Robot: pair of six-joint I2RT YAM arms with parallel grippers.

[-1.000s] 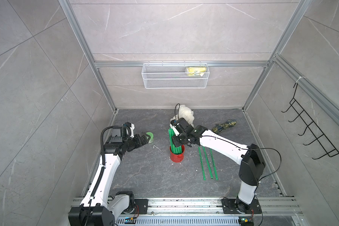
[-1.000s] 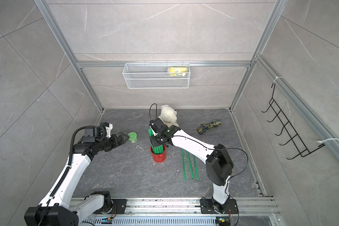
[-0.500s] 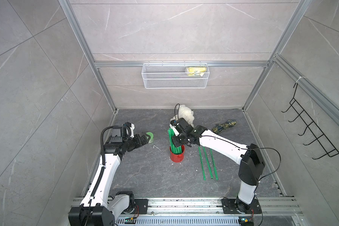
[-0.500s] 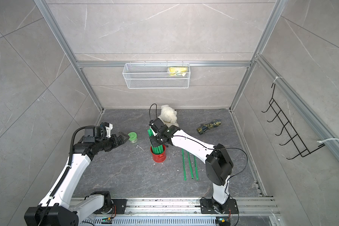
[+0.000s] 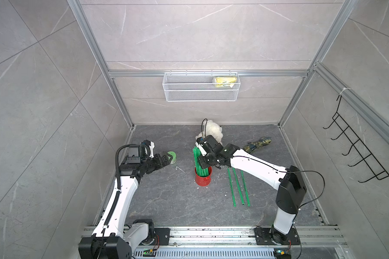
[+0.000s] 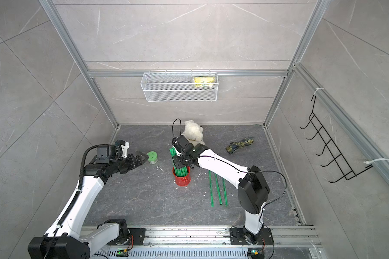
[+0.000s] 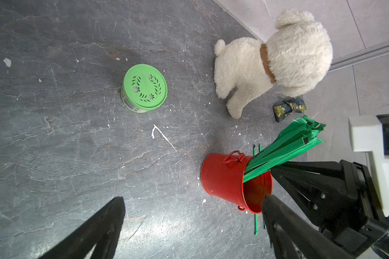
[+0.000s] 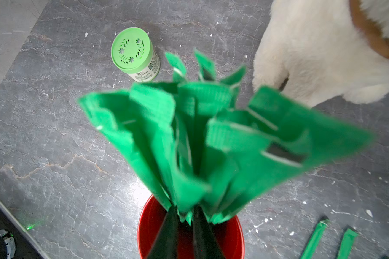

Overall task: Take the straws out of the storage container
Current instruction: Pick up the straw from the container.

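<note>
The storage container, a red can (image 5: pixel 203 179) (image 6: pixel 182 179), stands mid-floor with a bundle of green straws (image 5: pixel 198 159) (image 6: pixel 180 171) upright in it. My right gripper (image 5: pixel 203 163) (image 6: pixel 177 162) reaches in from the right, just above the can's rim. In the right wrist view its dark fingers (image 8: pixel 171 226) pinch a few straws (image 8: pixel 189 134) over the can (image 8: pixel 148 224); the gripper (image 8: pixel 186 216) is shut on them. Three more straws (image 5: pixel 238 188) (image 6: pixel 218 188) lie on the floor right of the can. My left gripper (image 5: pixel 166 160) (image 6: pixel 142 157) (image 7: pixel 189 224) hovers open and empty, left of the can (image 7: pixel 222 177).
A green-lidded jar (image 5: pixel 172 155) (image 7: pixel 144 87) stands just past my left gripper. Behind the can are a white plush dog (image 5: pixel 213 132) (image 7: pixel 267 60) and a camouflage pouch (image 5: pixel 257 144). A wire basket (image 5: pixel 200 89) hangs on the back wall, a black hook rack (image 5: pixel 355 152) on the right wall.
</note>
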